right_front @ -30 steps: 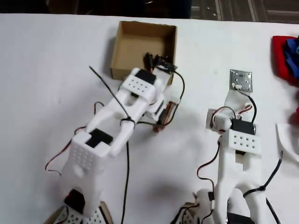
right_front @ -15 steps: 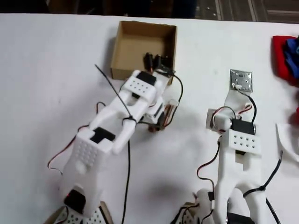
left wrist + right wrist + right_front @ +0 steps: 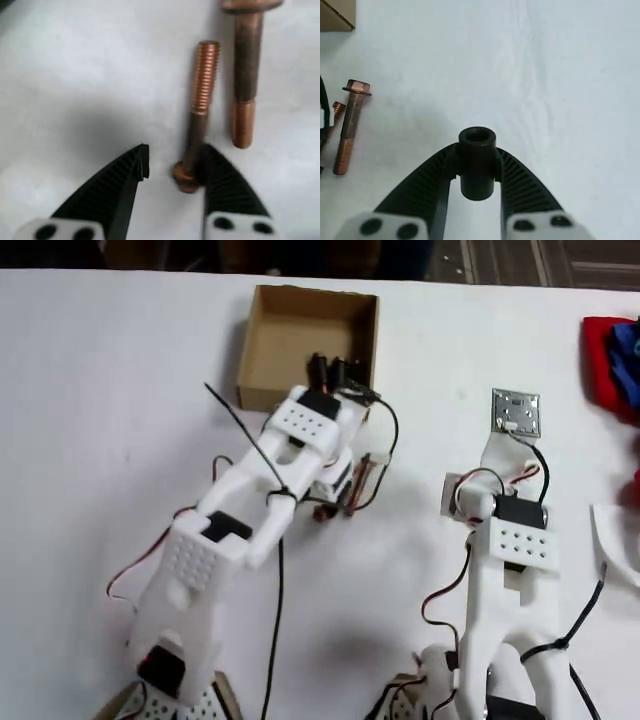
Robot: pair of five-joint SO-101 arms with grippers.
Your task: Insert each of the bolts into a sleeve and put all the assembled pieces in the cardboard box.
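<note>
Two copper bolts lie side by side on the white table, just in front of the cardboard box, long axes parallel, heads at opposite ends. The first bolt points its threaded end away from the left gripper. The second bolt points its threads back toward it. The left arm stretches diagonally toward the box, wrist low. Its claw is spread open astride the first bolt's head, one finger right against it. The right arm stands apart, its right gripper clenched on a black sleeve above the table, bore facing the wrist.
</note>
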